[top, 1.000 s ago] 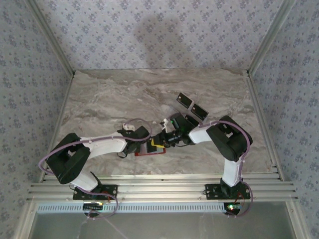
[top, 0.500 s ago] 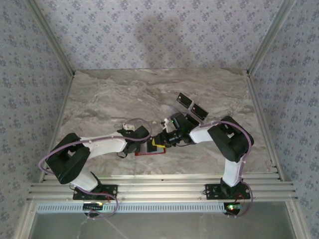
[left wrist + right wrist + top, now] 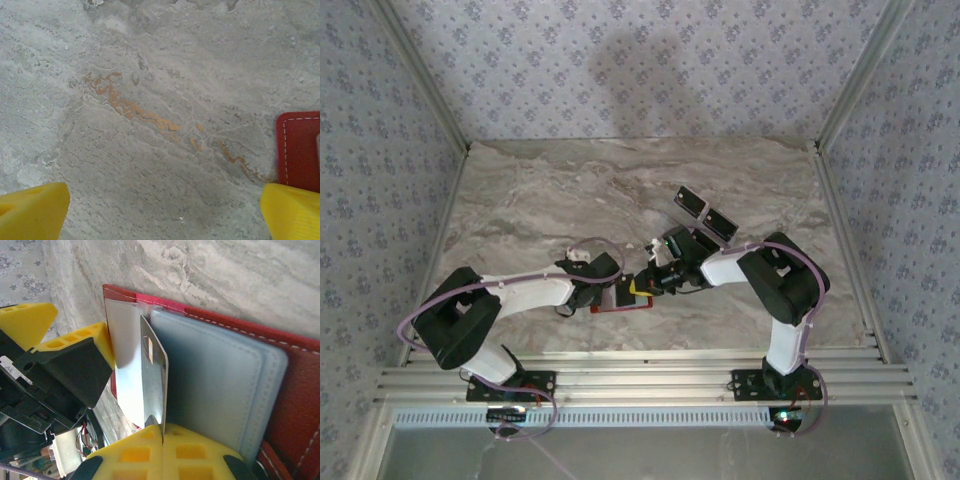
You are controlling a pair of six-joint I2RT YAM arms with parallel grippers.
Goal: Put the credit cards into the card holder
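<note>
The card holder is a red wallet lying open, its pale plastic sleeves facing up. My right gripper is shut on a silvery grey credit card, held on edge over the sleeves. From above, the right gripper is over the card holder, with my left gripper just to its left. The left gripper stands wide open over bare table, one yellow fingertip at the red wallet's corner. Three black credit cards lie behind the right arm.
The marble table is bare across its left and far parts. Patterned walls enclose it on three sides. The left gripper's yellow and black fingers sit close beside the held card at the wallet's left edge.
My right gripper's jaws have closed fully onto the silvery card and the arm has edged a little right over the wallet. The left arm has not moved.
</note>
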